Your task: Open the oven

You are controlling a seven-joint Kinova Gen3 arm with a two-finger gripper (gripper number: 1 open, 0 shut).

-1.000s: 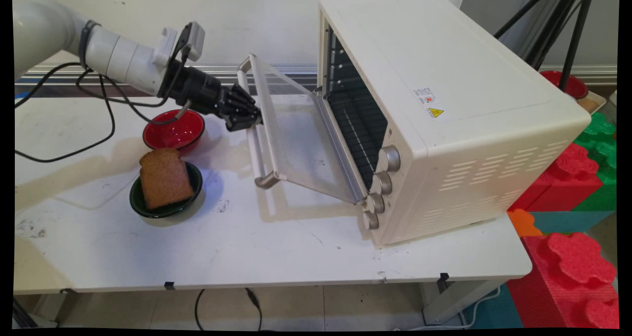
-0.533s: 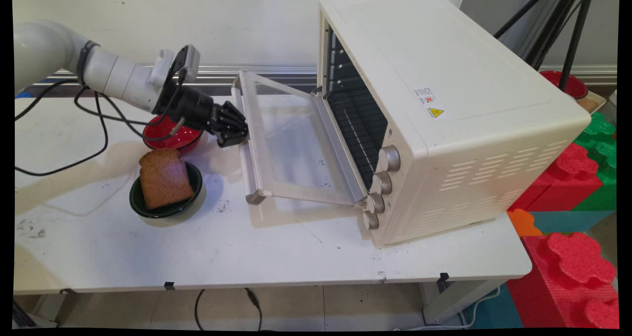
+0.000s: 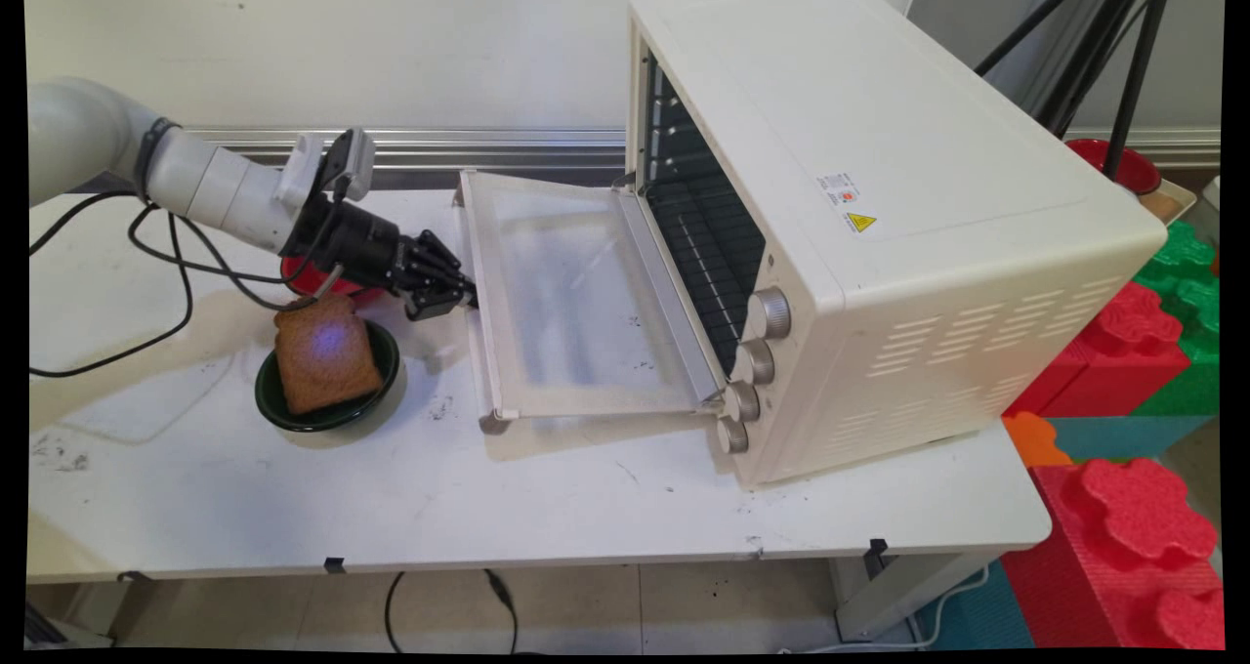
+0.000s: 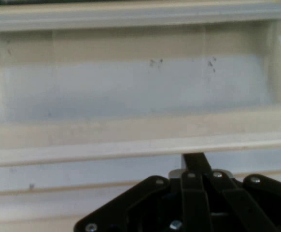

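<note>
At six o'clock the white table [image 3: 547,508] lies bare up to its front edge; at about nine o'clock from the table's middle stands a dark green bowl [image 3: 273,405] with a slice of brown bread [image 3: 327,352] leaning in it.

Just past the bowl, towards one o'clock from it, the gripper [image 3: 459,298] meets the door handle [image 3: 480,371] at mid-length; a red bowl [image 3: 298,275] shows partly behind the wrist at eleven o'clock from the bread.

In the hand view the fingers are clenched together into one narrow black strip, with nothing between them; their tips reach the pale bar and go out of sight at it; so we judge that they bear on or hook the handle and do not pinch it.

The glass door [image 3: 576,303] lies open and almost level, just above the tabletop, hinged along its three o'clock edge to the cream oven [image 3: 879,156]; the oven's racks show dark inside.

Such contact, we judge, holds only while the force runs square across the bar; the wrist must follow the door's arc about the hinge and stay low at mid-bar; a sideways drift could slip the tips off; the bread bowl sits near the wrist, so the elbow side needs room.
</note>
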